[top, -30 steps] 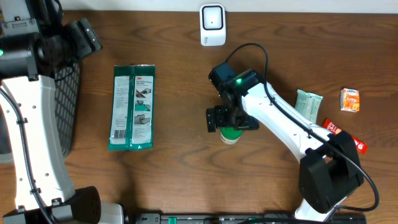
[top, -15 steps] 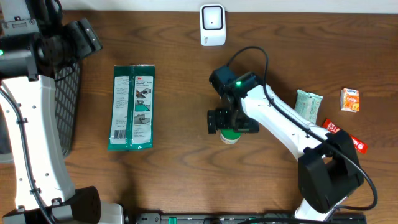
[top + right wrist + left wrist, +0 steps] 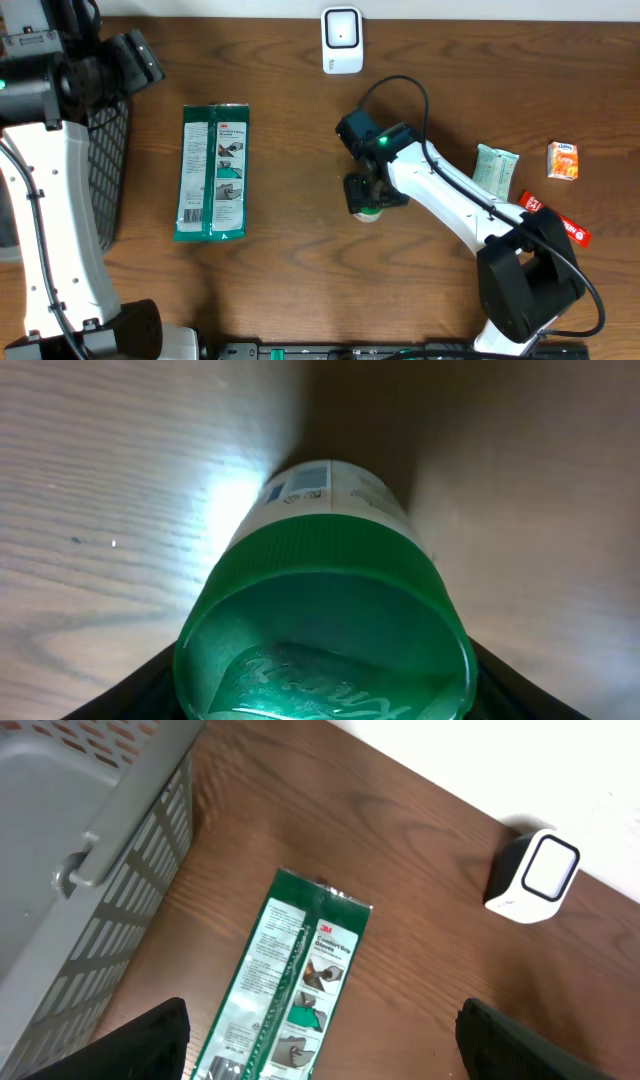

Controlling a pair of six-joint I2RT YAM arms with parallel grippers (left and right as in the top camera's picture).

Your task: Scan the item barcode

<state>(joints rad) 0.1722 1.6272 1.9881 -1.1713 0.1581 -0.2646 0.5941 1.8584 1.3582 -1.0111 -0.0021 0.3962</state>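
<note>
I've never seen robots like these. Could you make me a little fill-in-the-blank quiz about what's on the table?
The right gripper straddles a white plastic bottle whose screw cap is ____.
The left gripper's jaws stand ____, with nothing between them.
The small cardboard box near the right arm is ____.
Missing words: green; open; orange.

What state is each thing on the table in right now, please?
green-capped bottle, upright, cap on.
right gripper, straddling the bottle's cap; grip unclear.
left gripper, open, empty.
green packet, lying flat, label up.
scanner, standing, untouched.
</note>
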